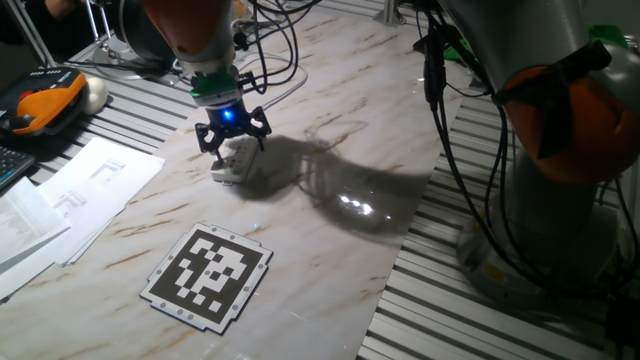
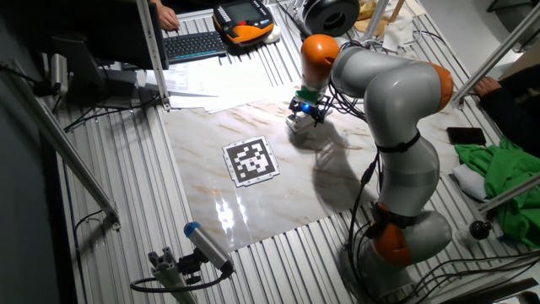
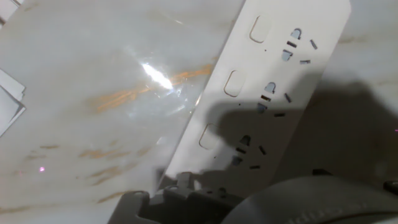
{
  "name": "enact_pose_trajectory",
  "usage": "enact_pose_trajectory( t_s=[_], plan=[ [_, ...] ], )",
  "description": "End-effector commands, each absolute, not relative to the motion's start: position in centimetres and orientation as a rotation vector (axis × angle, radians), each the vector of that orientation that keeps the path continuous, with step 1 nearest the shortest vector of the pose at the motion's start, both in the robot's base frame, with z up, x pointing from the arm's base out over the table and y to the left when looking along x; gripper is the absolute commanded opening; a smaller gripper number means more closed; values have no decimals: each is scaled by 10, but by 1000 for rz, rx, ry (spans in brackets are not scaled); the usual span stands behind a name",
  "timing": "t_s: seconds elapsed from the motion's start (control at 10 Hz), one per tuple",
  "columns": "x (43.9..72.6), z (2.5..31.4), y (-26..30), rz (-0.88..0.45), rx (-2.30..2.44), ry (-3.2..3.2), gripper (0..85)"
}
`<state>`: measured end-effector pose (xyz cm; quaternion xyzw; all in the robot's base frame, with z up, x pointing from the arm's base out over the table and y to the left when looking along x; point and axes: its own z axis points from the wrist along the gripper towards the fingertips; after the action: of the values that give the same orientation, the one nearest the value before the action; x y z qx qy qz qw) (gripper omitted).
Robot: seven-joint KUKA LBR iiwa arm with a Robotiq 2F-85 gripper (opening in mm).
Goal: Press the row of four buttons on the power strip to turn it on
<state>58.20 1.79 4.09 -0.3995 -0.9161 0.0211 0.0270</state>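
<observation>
I hang low over the power strip [image 3: 267, 106], which lies flat on the marbled surface [image 1: 330, 230] just beyond the patterned marker board [image 1: 210, 275]. My fingers [image 1: 231, 143] sit right above its near end; they are spread wide open. The hand view shows three rounded buttons [image 3: 233, 83] in a line along the strip's edge, beside the sockets. To do this well I judge I should centre one fingertip over a single button, push straight down so the strip doesn't skid, then step along the row.
</observation>
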Motion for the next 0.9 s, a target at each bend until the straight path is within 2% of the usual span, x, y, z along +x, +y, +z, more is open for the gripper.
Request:
enact_pose_trajectory(
  t_s=[0.0, 0.8],
  plan=[
    [582, 41, 18, 62, -1234, -2830, 850],
    [582, 31, 22, 59, -1260, -2837, 850]
  ],
)
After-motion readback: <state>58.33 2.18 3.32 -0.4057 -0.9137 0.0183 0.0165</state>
